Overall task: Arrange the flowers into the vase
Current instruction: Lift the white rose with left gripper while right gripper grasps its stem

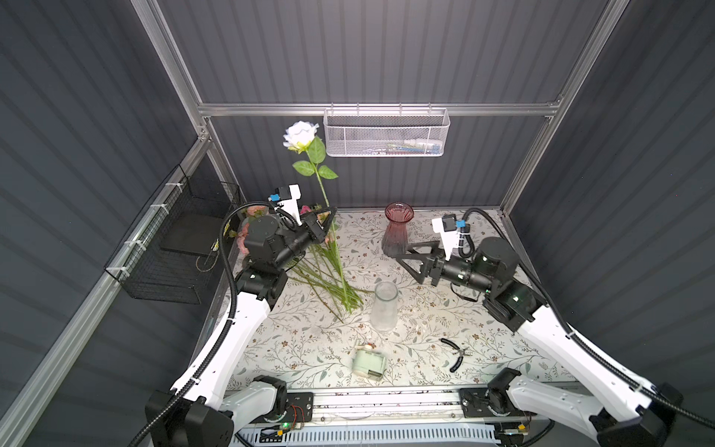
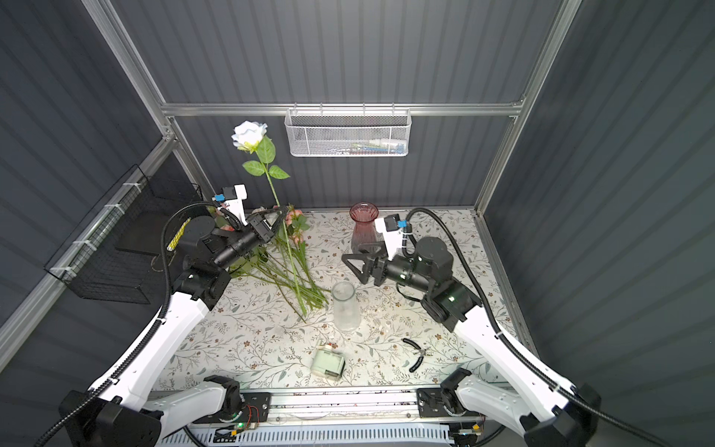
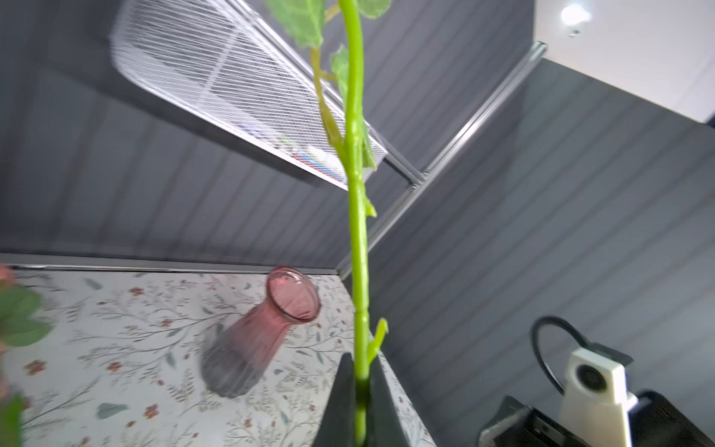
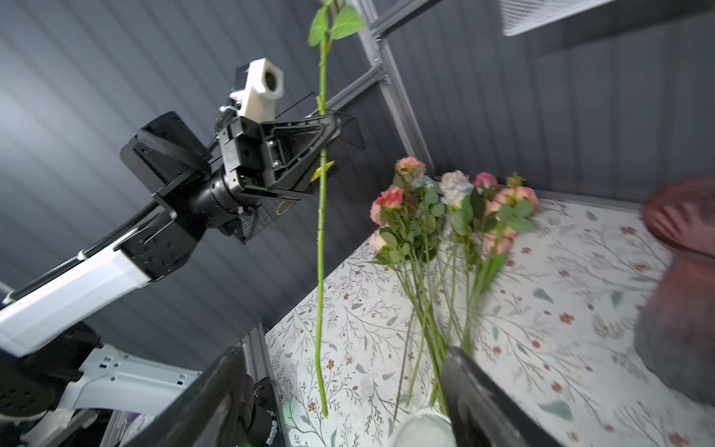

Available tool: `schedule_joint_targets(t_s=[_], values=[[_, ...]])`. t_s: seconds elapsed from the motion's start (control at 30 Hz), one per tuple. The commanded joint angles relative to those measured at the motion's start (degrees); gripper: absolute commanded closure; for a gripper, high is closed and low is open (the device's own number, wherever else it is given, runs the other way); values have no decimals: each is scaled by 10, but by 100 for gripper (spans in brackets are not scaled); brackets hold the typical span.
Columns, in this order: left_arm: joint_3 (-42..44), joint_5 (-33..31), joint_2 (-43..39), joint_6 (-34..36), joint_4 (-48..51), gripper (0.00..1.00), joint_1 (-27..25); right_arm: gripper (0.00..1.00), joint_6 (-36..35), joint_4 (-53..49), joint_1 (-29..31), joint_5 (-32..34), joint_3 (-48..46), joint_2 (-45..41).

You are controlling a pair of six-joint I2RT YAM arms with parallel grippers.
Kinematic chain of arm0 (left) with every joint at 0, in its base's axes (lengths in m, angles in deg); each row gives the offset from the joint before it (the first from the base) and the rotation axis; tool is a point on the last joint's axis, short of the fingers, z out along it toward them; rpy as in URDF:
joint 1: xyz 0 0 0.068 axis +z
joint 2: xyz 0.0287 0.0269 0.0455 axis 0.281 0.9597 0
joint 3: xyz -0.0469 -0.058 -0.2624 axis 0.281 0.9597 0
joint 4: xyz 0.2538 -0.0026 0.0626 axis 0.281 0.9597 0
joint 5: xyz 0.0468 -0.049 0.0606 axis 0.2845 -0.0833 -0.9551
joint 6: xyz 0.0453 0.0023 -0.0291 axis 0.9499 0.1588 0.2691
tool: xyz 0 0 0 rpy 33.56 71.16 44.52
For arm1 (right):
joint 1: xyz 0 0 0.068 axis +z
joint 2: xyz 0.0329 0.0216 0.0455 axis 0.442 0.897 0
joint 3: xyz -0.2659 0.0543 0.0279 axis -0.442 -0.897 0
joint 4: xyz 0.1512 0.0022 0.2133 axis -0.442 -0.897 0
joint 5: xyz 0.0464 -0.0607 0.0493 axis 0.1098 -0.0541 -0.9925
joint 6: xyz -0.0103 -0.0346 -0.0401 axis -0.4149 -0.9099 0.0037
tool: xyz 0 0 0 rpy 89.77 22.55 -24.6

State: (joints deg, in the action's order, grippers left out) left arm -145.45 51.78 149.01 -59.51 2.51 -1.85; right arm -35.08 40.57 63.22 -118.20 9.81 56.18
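Nearest, the clear glass vase (image 1: 385, 305) stands empty. Beyond it the right gripper (image 1: 404, 253) gapes, holding nothing. The left gripper (image 1: 332, 211) is clamped on the white rose (image 1: 301, 135), upright above the loose flowers (image 4: 410, 216). Farthest stands the pink vase (image 1: 398, 228). Bring the stem plumb over a mouth; only the right wrist view shows its free end.

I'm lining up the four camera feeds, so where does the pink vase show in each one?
In a top view: the pink vase stands upright at the back of the table, right of centre.
In a top view: the same spot, nearer mid-picture.
Left wrist: lower middle of the picture, looking tilted.
Right wrist: a blur at the right edge.
Shared landmark: the white mesh basket on the back wall.
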Motion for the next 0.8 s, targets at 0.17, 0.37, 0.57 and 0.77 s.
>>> schedule_joint_targets(t_s=[0.17,0.37,0.57,0.77], values=[[-3,108,-8,-16,-90,100,-65,26,-51,-47,92,-55,123,119],[-4,117,-8,-11,-90,100,-86,47,-39,-23,113,-51,140,149],[2,117,-17,-21,-94,85,-93,100,-33,21,113,-20,109,136],[2,42,-65,25,-7,16,-92,100,-88,18,113,111,49,49]])
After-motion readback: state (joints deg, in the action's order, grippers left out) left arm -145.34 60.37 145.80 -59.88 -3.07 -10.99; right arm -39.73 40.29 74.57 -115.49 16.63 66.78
